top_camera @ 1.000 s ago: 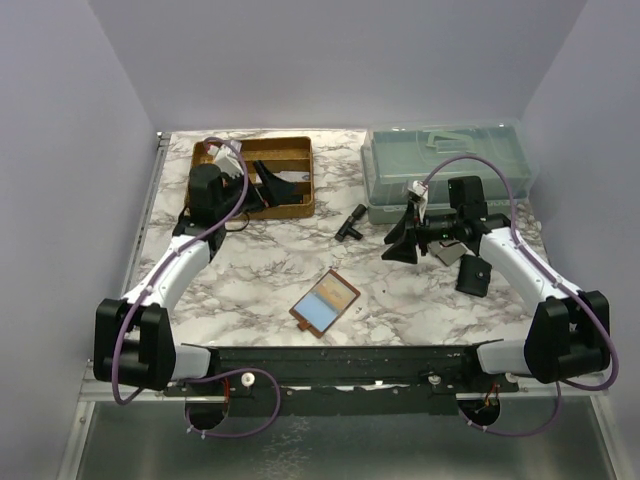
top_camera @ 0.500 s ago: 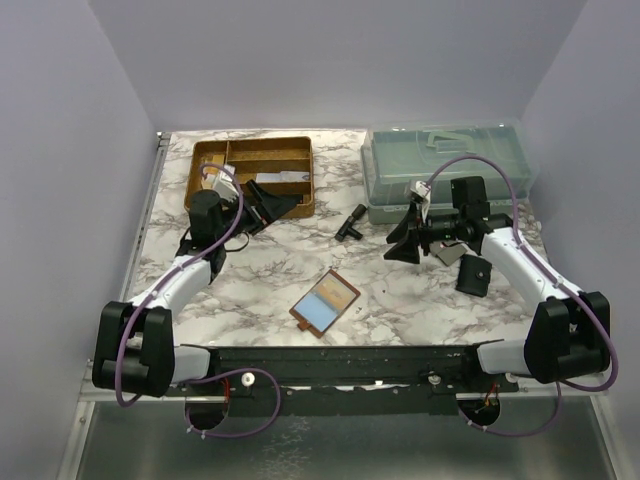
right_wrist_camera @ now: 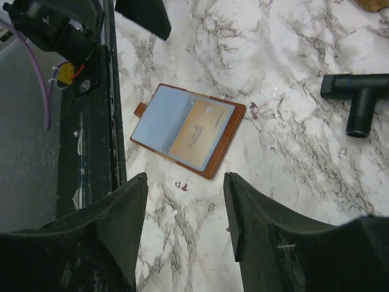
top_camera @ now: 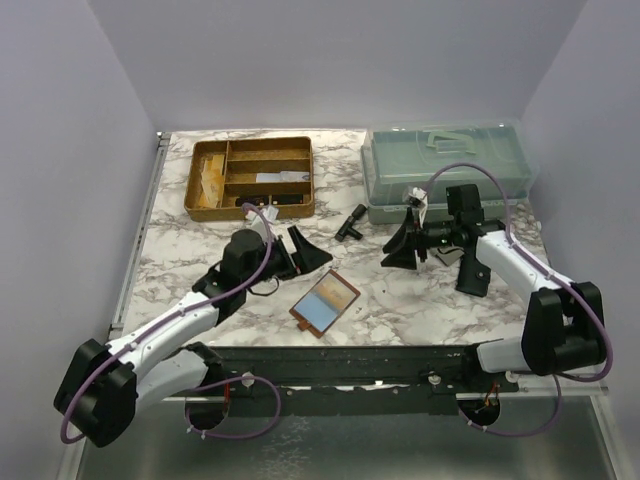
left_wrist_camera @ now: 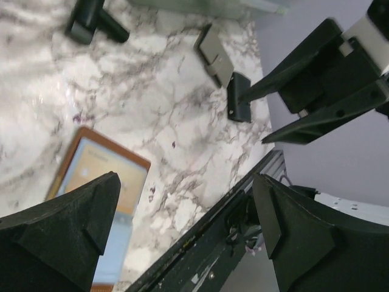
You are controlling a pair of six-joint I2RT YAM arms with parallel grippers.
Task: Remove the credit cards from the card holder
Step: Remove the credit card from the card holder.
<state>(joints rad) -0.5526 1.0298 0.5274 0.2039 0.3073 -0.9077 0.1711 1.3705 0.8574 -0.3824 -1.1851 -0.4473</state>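
The tabletop (top_camera: 260, 280) is white marble veined in grey, with a few purple specks. The card holder (right_wrist_camera: 225, 145) is reddish-brown, showing a light blue card (right_wrist_camera: 157, 118) and a tan-orange card (right_wrist_camera: 197, 135). The divided tray (top_camera: 215, 213) is gold-brown and the lidded box (top_camera: 445, 170) is pale translucent green. The T-shaped piece (top_camera: 351, 222) and small pouch (top_camera: 472, 275) are black, and the flat square (left_wrist_camera: 214, 53) is grey. The left hand (left_wrist_camera: 185, 182) and right hand (right_wrist_camera: 185, 176) are black.
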